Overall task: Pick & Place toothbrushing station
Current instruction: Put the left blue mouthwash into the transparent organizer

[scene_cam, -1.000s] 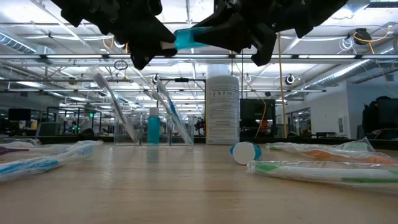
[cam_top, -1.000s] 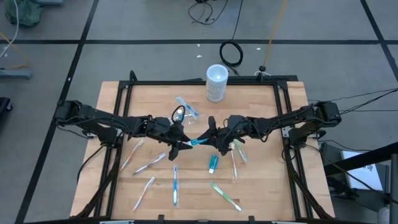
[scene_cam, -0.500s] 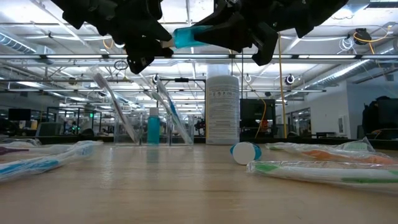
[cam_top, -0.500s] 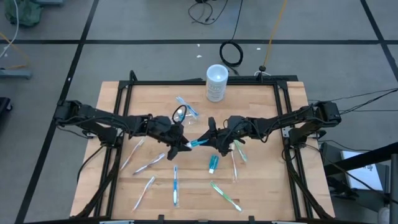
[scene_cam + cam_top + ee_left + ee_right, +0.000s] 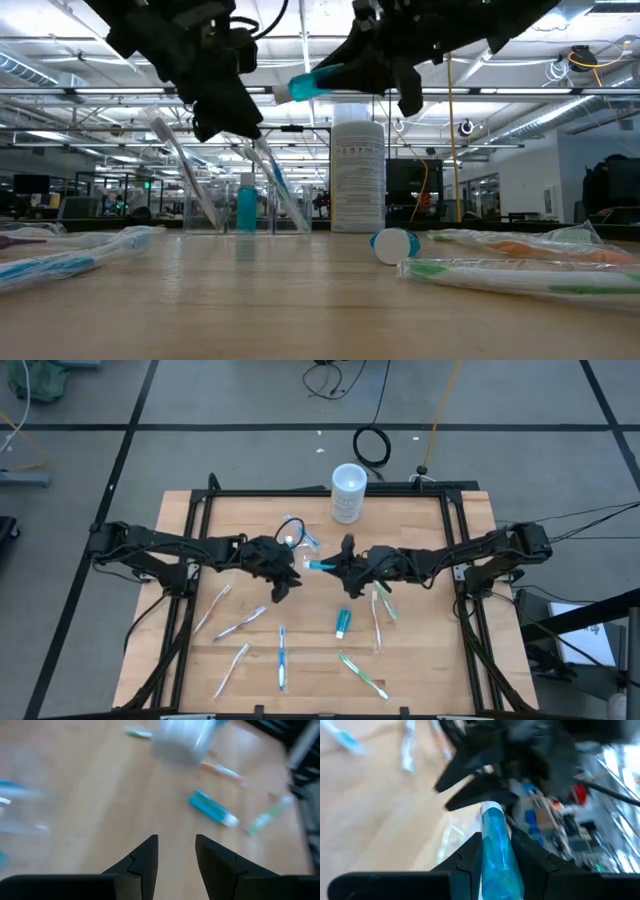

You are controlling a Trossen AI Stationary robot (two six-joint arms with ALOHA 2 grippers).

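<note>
change: left gripper [image 5: 284, 582] has let go of the blue tube [image 5: 320, 565] and backed off; right gripper [image 5: 338, 564] carries it alone.
left gripper: fingers apart, holding nothing, above bare wood.
tray: toothbrushing station [image 5: 297, 532] lies just behind the left gripper, holding a brush.
right gripper: clamped on the tube, raised mid-table.
canister: white canister [image 5: 348, 493] at the back edge.

Matt wooden table [image 5: 420, 660]; clear glinting plastic tray [image 5: 298, 532].

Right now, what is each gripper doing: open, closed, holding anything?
Left gripper: open, holding nothing, above the table.
Right gripper: shut on a blue toothpaste tube, held in the air.
</note>
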